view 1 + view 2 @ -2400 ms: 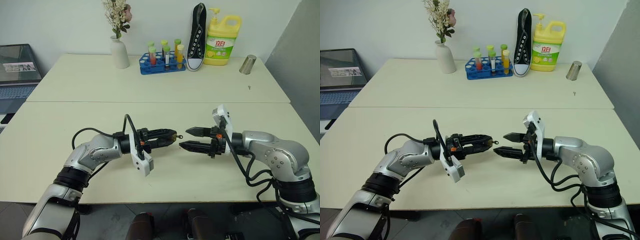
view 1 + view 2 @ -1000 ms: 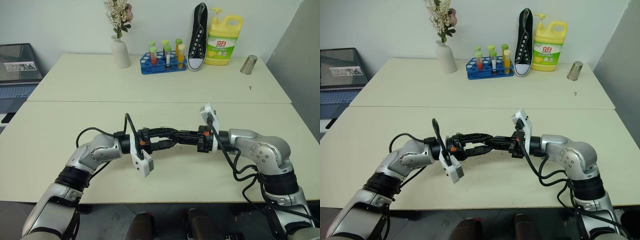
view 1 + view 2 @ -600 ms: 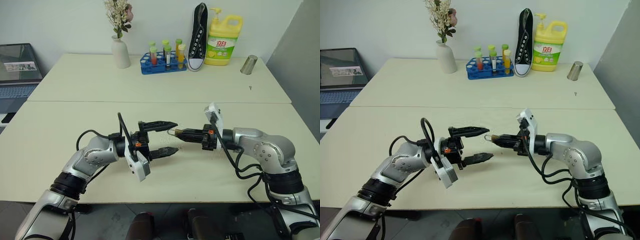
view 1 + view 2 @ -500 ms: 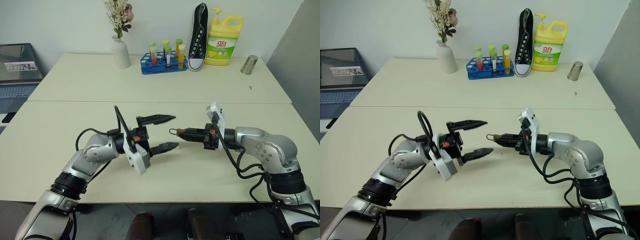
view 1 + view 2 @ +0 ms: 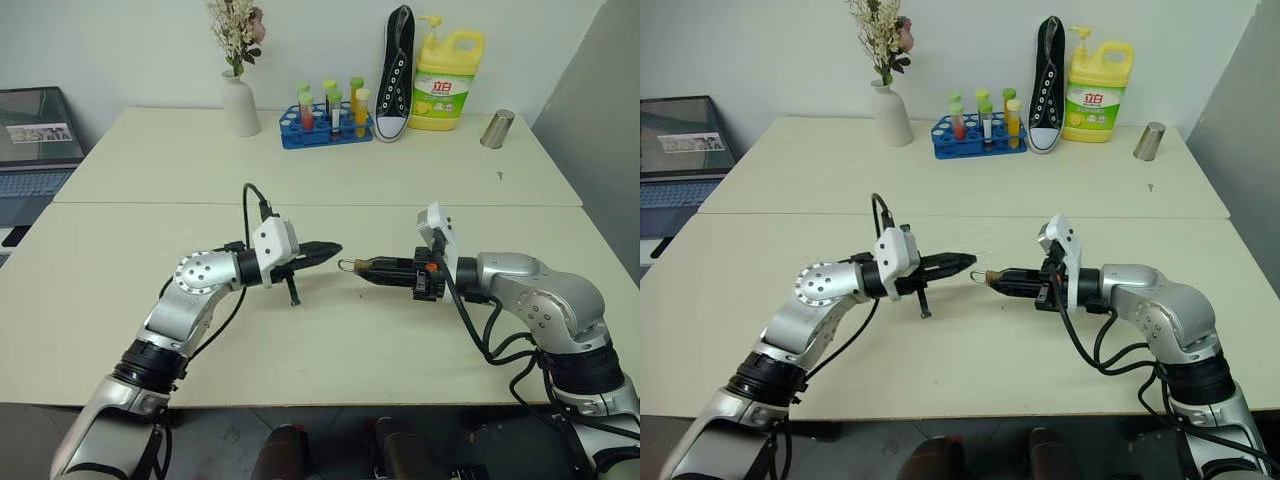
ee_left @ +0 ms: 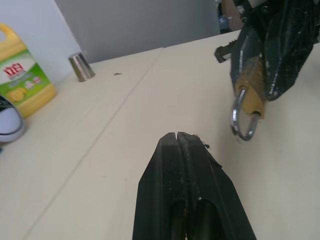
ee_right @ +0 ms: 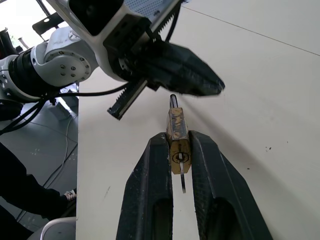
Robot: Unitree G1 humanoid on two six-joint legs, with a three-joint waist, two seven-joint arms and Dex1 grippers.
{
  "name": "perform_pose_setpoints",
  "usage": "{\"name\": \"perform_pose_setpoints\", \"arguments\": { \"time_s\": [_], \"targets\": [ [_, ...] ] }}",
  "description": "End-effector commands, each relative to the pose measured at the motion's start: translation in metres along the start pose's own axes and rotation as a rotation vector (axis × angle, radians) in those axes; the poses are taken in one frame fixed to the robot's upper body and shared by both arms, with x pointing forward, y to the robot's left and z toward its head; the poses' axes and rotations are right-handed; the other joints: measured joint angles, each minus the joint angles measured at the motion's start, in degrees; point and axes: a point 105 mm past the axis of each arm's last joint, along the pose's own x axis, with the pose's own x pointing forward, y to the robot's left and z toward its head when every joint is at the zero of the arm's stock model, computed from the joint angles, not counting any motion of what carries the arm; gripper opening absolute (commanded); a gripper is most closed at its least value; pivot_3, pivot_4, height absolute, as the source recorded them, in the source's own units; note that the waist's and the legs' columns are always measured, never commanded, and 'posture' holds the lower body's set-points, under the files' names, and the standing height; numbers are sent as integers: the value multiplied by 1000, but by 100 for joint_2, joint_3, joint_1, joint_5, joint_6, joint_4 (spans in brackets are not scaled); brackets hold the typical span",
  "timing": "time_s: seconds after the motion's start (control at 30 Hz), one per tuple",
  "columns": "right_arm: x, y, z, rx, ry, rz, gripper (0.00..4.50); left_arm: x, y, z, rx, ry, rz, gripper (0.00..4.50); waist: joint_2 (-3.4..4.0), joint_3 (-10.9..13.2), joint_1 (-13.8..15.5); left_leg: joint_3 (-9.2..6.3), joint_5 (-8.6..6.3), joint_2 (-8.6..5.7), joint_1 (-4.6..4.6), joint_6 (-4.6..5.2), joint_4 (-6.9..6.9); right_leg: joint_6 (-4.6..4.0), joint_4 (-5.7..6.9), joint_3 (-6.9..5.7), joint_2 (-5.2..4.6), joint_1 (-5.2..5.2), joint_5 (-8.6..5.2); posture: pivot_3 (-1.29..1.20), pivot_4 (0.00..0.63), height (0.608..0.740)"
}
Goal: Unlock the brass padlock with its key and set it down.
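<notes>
The left gripper (image 5: 330, 249) has rolled over and snapped its fingers together, empty, since half a second ago; its tip points at the right gripper (image 5: 362, 267), which pinches the brass padlock (image 7: 177, 141) above the tabletop (image 5: 330, 340), shackle toward the left gripper, just apart.

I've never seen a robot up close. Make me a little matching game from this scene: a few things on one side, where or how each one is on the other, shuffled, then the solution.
Things:
1. brass padlock
2. left gripper
3. black sneaker
4. metal cup

States:
A. leaning upright against the back wall, beside the yellow bottle
B. clamped between the right gripper fingers, shackle pointing at the other arm
C. standing alone near the table's far right corner
D. fingers shut, empty, just short of the shackle

Pairs: 1-B, 2-D, 3-A, 4-C
</notes>
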Motion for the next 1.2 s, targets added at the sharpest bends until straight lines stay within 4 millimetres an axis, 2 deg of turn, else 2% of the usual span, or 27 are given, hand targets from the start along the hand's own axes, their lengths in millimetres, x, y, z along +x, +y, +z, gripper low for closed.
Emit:
{"name": "perform_pose_setpoints", "arguments": {
  "time_s": [0.03, 0.63, 1.03, 1.2],
  "targets": [
    [-2, 8, 11, -31, -51, 25, 168, 5, -14, 17, -38, -54, -70, 0, 0, 0, -1, -1, 0, 1, 0, 0, 0, -1, 0, 2, 0, 0, 0, 0, 150, 740],
    [-2, 1, 4, -23, -21, 1, 168, -11, -24, 26, -213, -68, -120, 0, 0, 0, 1, -6, 0, 1, 0, 0, 0, 0, 0, 7, 0, 0, -1, 0, 150, 740],
    [0, 3, 1, -25, -8, 14, 168, -3, -9, 39, -278, -130, -54, 0, 0, 0, 5, -5, 0, 0, 0, 0, 0, 1, -1, 9, 0, 0, -2, 0, 150, 740],
    [0, 5, 0, -24, -6, 18, 168, -1, -9, 40, -272, -125, -57, 0, 0, 0, 1, -5, 0, 0, 0, 0, 0, 0, -1, 10, 0, 0, -1, 0, 150, 740]
  ]
}}
